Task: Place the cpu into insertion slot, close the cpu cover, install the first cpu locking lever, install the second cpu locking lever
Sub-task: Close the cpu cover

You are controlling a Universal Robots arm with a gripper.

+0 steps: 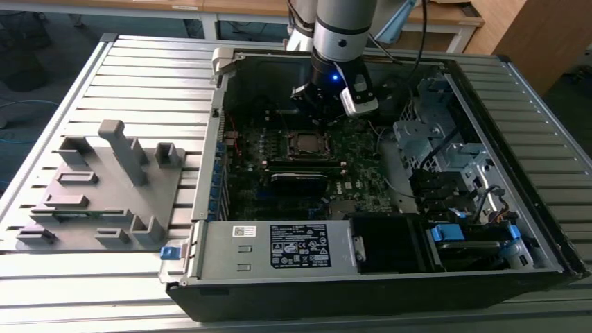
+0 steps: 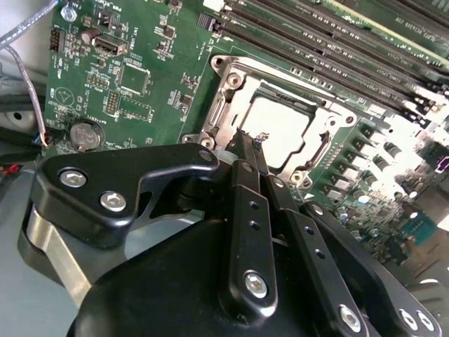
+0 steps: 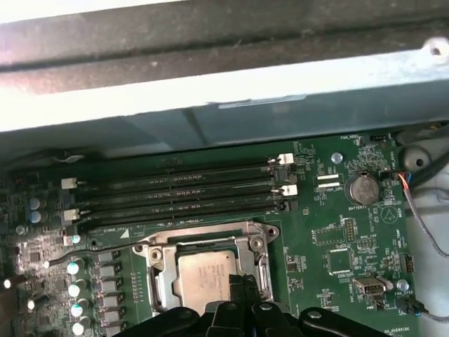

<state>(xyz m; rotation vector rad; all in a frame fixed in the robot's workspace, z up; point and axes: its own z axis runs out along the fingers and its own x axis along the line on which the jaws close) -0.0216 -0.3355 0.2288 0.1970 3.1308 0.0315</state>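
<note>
Farthest from the gripper (image 1: 324, 121), off toward the exterior view's left, a grey moulded fixture (image 1: 93, 191) sits on the slatted table (image 1: 138, 76), well apart from the work. Next comes the open computer case (image 1: 208, 173), with the green motherboard (image 1: 361, 184) lying flat inside it. The insertion slot (image 1: 304, 143) sits on that board just under the gripper's tips, which hang near its edge. In the first wrist view the cpu (image 3: 205, 275) lies seated in the slot. Its pale face shows through the cut-out of the cpu cover (image 3: 163, 277), which lies flat around it. The gripper's fingers (image 2: 245, 210) are pressed together, with no gap visible at the tips and nothing clearly held between them. In both wrist views the tips stand right at the cover's rim, beside the cpu rather than over its middle. Beyond the slot from the gripper run the long black memory strips (image 3: 175, 193). Toward the exterior view's right of the gripper stand the metal drive bays (image 1: 425, 132).
</note>
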